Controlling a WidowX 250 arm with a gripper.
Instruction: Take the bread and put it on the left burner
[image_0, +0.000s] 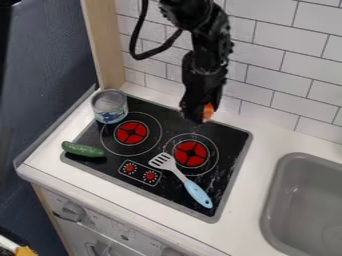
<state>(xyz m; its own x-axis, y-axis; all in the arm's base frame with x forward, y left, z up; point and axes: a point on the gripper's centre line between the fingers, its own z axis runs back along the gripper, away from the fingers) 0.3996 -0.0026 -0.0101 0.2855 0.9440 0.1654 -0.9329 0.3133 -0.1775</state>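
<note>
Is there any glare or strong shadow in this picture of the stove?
Camera view: pale streaks, possibly glare, on the stovetop beside the spatula; no hard shadow stands out on the front counter; the arm looks dark against pale tiles.

Stovetop (153, 108) black; burners (125, 132) red, white-ringed; cucumber (83, 149) green; sink (300, 200) grey; spatula handle (198, 194) light blue.

Glossy black stovetop (172, 182), shiny metal can (109, 106), smooth plastic-looking spatula (198, 193), matt grey sink (289, 196).

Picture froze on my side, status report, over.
Gripper over stovetop's back edge. Orange item at it, possibly bread. Can, cucumber near left burner.
</note>
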